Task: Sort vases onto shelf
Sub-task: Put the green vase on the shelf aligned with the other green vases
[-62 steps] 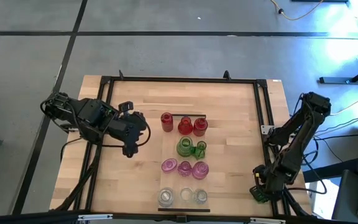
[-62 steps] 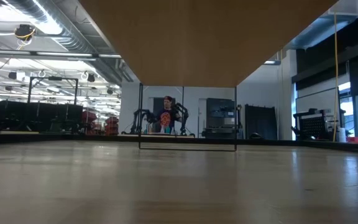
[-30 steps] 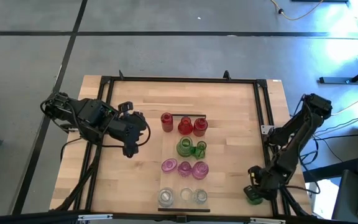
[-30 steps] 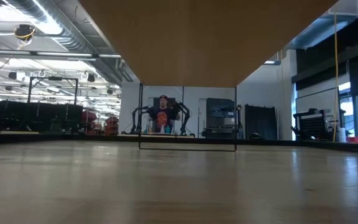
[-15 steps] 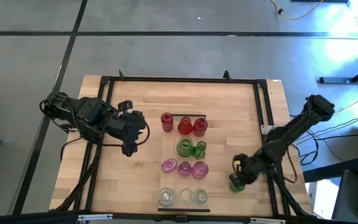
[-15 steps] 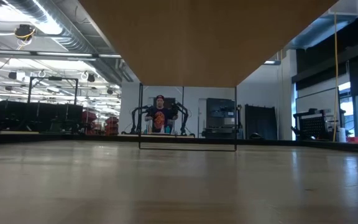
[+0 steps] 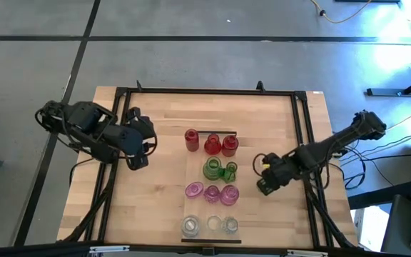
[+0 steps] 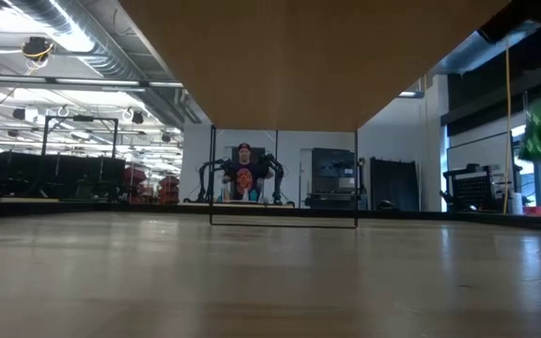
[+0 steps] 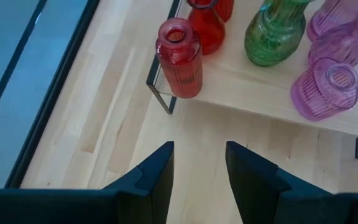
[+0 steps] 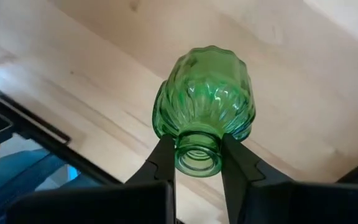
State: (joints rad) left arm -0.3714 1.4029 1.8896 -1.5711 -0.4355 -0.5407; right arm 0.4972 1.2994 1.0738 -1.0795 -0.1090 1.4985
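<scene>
The right claw [image 10: 197,163] is closed on the neck of a green vase [image 10: 205,102], just under the lip, with the belly pointing away from the wrist and clear of the worktop [image 7: 277,128]. Beyond the claw lies the shelf [image 7: 197,178], where two green vases [image 7: 218,170] sit between the red row [image 7: 211,143] and the pink row [image 7: 212,193]. The carried one probably belongs beside those two, so it should travel high enough to clear their necks, then come down upright before release. The left claw [image 9: 197,165], fingers apart and empty, waits near the shelf's red end.
</scene>
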